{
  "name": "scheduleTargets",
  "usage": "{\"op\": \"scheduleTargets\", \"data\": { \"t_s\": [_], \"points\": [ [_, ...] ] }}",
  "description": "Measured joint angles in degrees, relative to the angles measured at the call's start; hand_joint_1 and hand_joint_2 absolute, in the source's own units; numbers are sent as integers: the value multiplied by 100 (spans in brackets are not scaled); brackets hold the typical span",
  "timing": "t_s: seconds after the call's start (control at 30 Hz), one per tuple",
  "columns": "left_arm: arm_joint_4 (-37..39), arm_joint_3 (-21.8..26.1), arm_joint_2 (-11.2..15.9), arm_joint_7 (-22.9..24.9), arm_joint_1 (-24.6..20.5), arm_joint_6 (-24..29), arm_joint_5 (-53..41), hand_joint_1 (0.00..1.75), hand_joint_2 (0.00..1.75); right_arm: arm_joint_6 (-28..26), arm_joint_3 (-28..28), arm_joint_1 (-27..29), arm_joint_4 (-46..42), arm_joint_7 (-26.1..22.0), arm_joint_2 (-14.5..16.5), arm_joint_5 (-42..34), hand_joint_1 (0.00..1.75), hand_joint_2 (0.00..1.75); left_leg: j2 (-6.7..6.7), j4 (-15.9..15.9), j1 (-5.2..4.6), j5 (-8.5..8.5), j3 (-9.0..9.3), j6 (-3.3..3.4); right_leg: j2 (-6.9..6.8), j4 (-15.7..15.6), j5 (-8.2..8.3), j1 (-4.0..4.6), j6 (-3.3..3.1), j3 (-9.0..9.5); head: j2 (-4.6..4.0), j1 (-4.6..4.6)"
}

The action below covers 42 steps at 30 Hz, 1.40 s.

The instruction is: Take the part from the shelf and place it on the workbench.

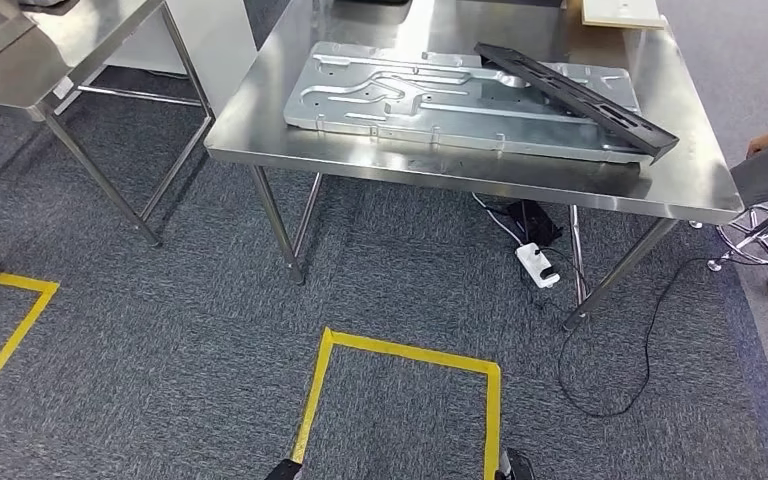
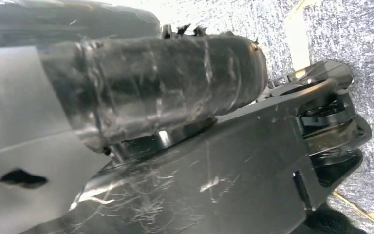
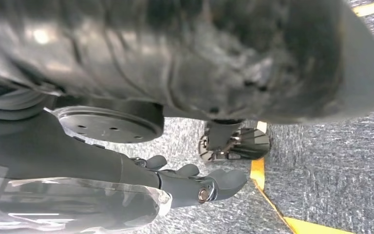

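- The part (image 1: 575,98) is lying on the tabletop (image 1: 700,180), resting across a silver panel (image 1: 410,95) rather than flat on the steel.
- Its long axis is running diagonally, from the back middle towards the front right corner.
- I am judging that the perch is the risk. A nudge to the panel could send the near end sliding off that corner.
- My right hand (image 3: 195,187) is hanging with fingers apart, holding nothing.
- My left hand (image 2: 165,87) is pressing close to something dark, and I cannot tell its state.

Workbench (image 1: 690,180) top mostly taken by metal panel (image 1: 460,95) w/ black part (image 1: 575,95) across it; bare strip along front edge (lower centre).
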Motion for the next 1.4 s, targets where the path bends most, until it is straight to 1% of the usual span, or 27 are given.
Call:
{"op": "scheduleTargets", "data": {
  "t_s": [0.03,0.1,0.13,0.2,0.27,0.3,0.33,0.37,0.4,0.47,0.5,0.57,0.6,0.63,0.7,0.73,0.77,0.83,0.87,0.97,1.03,1.1,1.17,1.23,1.3,1.37,1.4],
  "points": [
    [1,-2,-6,10,-5,8,-6,0,0,1,46,-21,60,5,15,17,0,0,-1,32,-2,18,-28,-35,5,-144,-87,22,-39,63,0,-3],
    [1,-9,-10,60,-10,25,-31,0,0,1,137,-44,178,34,41,106,0,0,-10,53,19,42,-51,-113,-20,-164,-66,29,-149,6,-1,11],
    [1,-16,-11,91,-12,36,-57,0,0,2,186,-53,228,55,47,183,0,0,-17,111,33,-34,-85,-149,-41,-166,-27,30,-211,-22,-1,7],
    [1,-29,-19,160,-17,63,-132,0,0,15,311,-78,309,107,61,421,0,0,-23,511,60,-449,-235,-208,-92,-177,67,27,-303,-106,-1,-26],
    [1,-57,-33,240,-35,83,-217,0,0,65,517,-96,368,162,78,752,0,0,-23,1205,65,-907,-435,-249,-142,-172,150,45,-332,-211,-1,-59],
    [1,-82,-41,285,-46,81,-256,0,0,104,646,-103,396,186,88,924,0,0,-23,1488,66,-984,-484,-259,-177,-168,186,56,-332,-262,-1,-59],
    [1,-112,-48,332,-56,70,-286,0,0,148,777,-107,421,208,98,1073,0,0,-22,1599,66,-939,-450,-260,-218,-165,215,66,-330,-306,-1,-61],
    [1,-145,-53,386,-64,50,-310,0,0,194,908,-111,445,231,113,1204,0,0,-15,1475,65,-808,-294,-250,-264,-162,240,75,-324,-341,-1,-61],
    [1,-174,-57,437,-71,24,-331,0,0,235,1028,-118,466,255,130,1308,0,0,16,1127,62,-650,-25,-228,-312,-159,259,80,-316,-354,-1,-61],
    [1,-216,-58,521,-85,-23,-355,0,0,288,1239,-138,499,284,165,1451,0,0,152,273,19,-529,541,-176,-403,-154,285,95,-290,-358,-1,-61],
    [1,-225,-58,545,-93,-43,-363,0,0,296,1329,-149,513,290,181,1503,0,0,208,-6,-9,-537,706,-150,-449,-151,297,103,-271,-355,-1,-60],
    [1,-245,-59,581,-101,-85,-386,0,0,308,1526,-173,539,306,231,1650,0,0,191,-173,-55,-562,754,-100,-546,-152,324,109,-226,-363,-1,-60],
    [1,-271,-60,594,-103,-110,-403,0,0,317,1642,-189,550,322,264,1745,0,0,144,-199,-45,-540,729,-62,-585,-154,331,111,-199,-362,-1,-58],
    [1,-297,-67,603,-103,-130,-419,0,0,322,1759,-208,558,337,294,1835,0,0,96,-229,-33,-508,719,-20,-525,-125,302,100,-170,-379,-1,-58],
    [1,-334,-80,619,-115,-150,-437,0,0,307,1958,-241,566,351,336,1948,0,0,20,-278,1,-440,708,67,-273,155,87,82,-126,-510,-1,-52],
    [1,-341,-92,626,-125,-153,-439,0,0,293,2037,-248,573,350,346,1975,0,0,-18,-282,3,-415,692,97,-127,482,-104,72,-114,-656,-1,-50],
    [1,-360,-100,632,-135,-154,-440,0,0,289,2106,-249,581,350,355,1989,0,0,-62,-274,0,-400,663,121,-61,887,-297,73,-108,-831,-1,-51],
    [1,-419,-115,636,-143,-161,-441,0,0,309,2242,-247,604,360,360,2001,0,0,-177,-242,-10,-380,613,144,-22,1491,-483,74,-99,-1088,-1,-54],
    [1,-449,-119,636,-142,-165,-438,0,0,322,2304,-246,614,365,360,1987,0,0,-244,-214,-11,-377,593,145,-15,1490,-407,72,-99,-1073,-1,-54],
    [1,-490,-132,613,-146,-171,-420,0,0,350,2429,-245,645,365,351,1893,0,0,-447,-98,8,-402,545,109,147,507,125,44,-115,-573,-1,-51],
    [1,-507,-140,593,-159,-174,-410,0,0,400,2475,-249,663,357,349,1859,0,0,-544,-14,6,-423,472,62,383,93,197,21,-120,-388,0,-55],
    [1,-525,-144,589,-170,-177,-403,0,0,473,2538,-257,675,355,354,1845,0,0,-633,34,13,-409,384,2,469,27,162,27,-138,-377,0,-57],
    [1,-551,-143,585,-159,-176,-391,0,0,531,2615,-261,687,356,359,1871,0,0,-696,41,35,-384,326,-61,348,9,190,32,-198,-384,-1,-57],
    [1,-579,-138,564,-158,-170,-375,0,0,564,2697,-266,698,360,364,1933,0,0,-503,241,30,-518,212,-119,205,-34,227,21,-266,-377,-1,-93],
    [1,-594,-134,537,-176,-160,-363,0,0,591,2769,-265,708,363,364,1978,0,0,-225,854,27,-854,-66,-174,46,-56,241,29,-300,-377,-1,-131],
    [2,-601,-132,514,-184,-153,-357,0,0,616,2830,-260,726,368,363,1996,0,0,-153,1497,37,-1103,-344,-214,-130,-55,241,41,-308,-387,-1,-135],
    [3,-603,-130,508,-183,-151,-355,0,0,628,2856,-260,737,374,362,2003,0,0,-145,1587,42,-1089,-364,-223,-213,-54,240,44,-309,-389,-1,-137]
  ]
}}
